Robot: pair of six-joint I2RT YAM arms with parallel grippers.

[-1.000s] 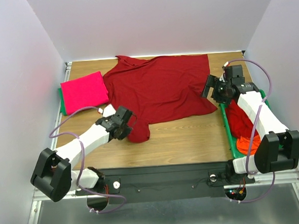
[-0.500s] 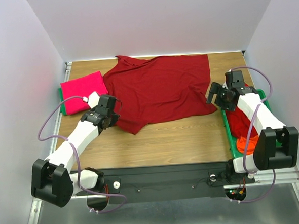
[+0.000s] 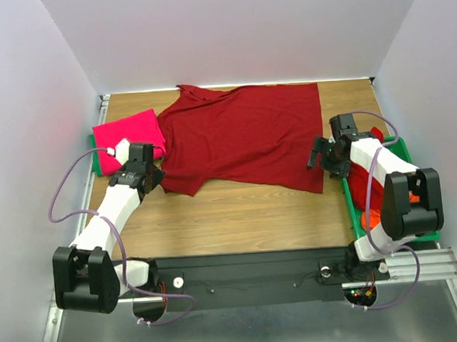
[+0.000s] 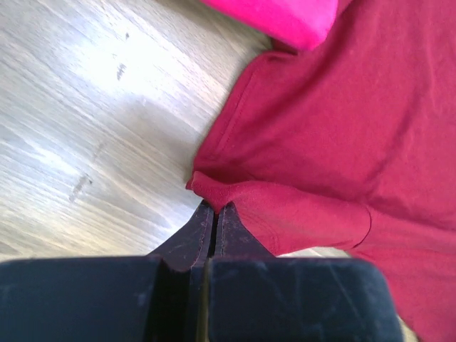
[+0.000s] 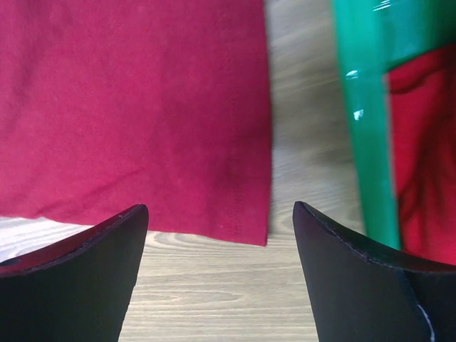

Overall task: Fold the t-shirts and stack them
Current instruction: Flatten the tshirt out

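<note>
A dark red t-shirt (image 3: 246, 135) lies spread on the wooden table. My left gripper (image 3: 153, 178) is shut on the edge of its sleeve (image 4: 214, 191) at the shirt's near left. A folded bright pink t-shirt (image 3: 127, 138) lies just behind that gripper at the far left. My right gripper (image 3: 321, 159) is open and empty above the shirt's near right hem corner (image 5: 253, 231), its fingers standing to either side of it. More red and orange shirts (image 3: 370, 197) lie in the green tray (image 3: 347, 202) at the right.
The green tray's rim (image 5: 363, 135) runs close to the right of my right gripper. A green edge (image 3: 93, 160) shows under the pink shirt at the table's left side. Bare wood (image 3: 246, 212) lies in front of the red shirt.
My left gripper has pulled the sleeve out to the left and back, flattening the shirt. My right gripper has come down over the hem corner and still stands open.
</note>
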